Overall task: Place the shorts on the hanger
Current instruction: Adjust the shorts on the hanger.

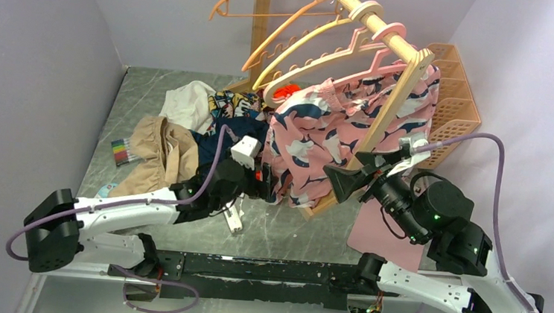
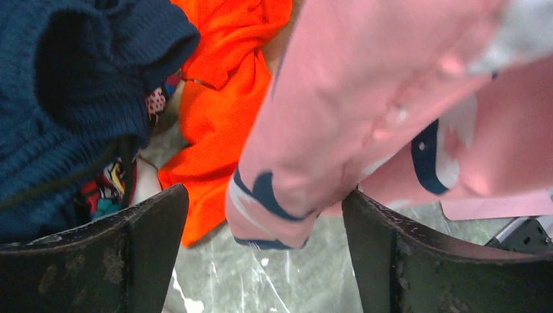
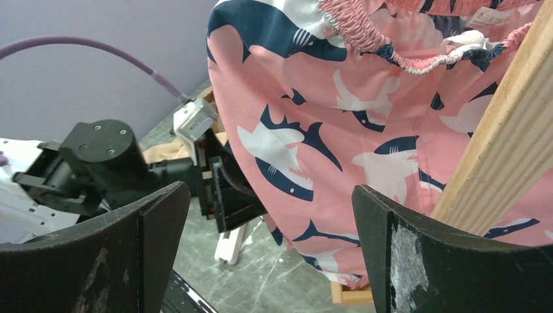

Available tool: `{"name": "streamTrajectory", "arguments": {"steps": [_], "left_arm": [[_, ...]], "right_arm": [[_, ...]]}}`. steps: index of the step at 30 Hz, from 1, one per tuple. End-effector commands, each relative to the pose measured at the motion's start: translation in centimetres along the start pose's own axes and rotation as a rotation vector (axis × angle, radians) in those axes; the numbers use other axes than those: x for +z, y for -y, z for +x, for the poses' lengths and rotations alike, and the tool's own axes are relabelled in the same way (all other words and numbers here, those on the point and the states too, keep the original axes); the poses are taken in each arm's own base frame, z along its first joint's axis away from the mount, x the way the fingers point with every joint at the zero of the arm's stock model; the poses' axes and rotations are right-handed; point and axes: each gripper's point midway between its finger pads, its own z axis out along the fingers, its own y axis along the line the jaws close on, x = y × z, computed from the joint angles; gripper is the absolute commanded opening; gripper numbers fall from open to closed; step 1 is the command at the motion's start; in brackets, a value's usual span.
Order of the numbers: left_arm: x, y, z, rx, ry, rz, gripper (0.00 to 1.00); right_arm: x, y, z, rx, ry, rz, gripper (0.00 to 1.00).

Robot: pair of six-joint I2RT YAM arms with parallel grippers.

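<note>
Shorts (image 1: pixel 320 134) pink, navy-white shark print (waistband gathered), hanging; left gripper (image 2: pixel 262 195), right gripper (image 3: pixel 270 189) jaws apart.

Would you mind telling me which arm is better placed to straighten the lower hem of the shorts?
Left, probably. The left gripper is open with the hem of the shorts hanging between its fingers. The right gripper, also open, faces the fabric's middle, with the wooden rack post close beside it.
</note>
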Motion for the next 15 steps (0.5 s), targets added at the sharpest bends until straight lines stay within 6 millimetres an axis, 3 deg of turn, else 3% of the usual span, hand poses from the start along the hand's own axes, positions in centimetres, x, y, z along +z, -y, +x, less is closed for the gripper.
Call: {"name": "streamTrajectory", "arguments": {"steps": [1, 4, 7, 12, 15], "left_arm": [[1.5, 2.5, -3.0, 0.036, 0.080, 0.153, 0.85], [2.6, 2.2, -2.5, 0.071, 0.057, 0.179, 0.56], [3.0, 0.7, -2.8, 0.067, 0.035, 0.087, 0.09], [0.2, -3.1, -5.0, 0.041, 0.056, -0.121, 0.07], [-1.1, -5.2, -4.3, 0.063, 0.048, -0.188, 0.11]], "right_arm": [[-0.7, 0.1, -0.7, 0.041, 0.021, -0.003, 1.00], [-0.8, 0.3, -0.8, 0.043, 0.031, 0.004, 1.00], [-0.9, 0.5, -1.2, 0.036, 0.034, 0.011, 1.00], [-1.5, 0.9, -2.2, 0.031, 0.055, 0.023, 1.00], [-1.8, 1.7, -2.3, 0.025, 0.068, 0.055, 1.00]]}}
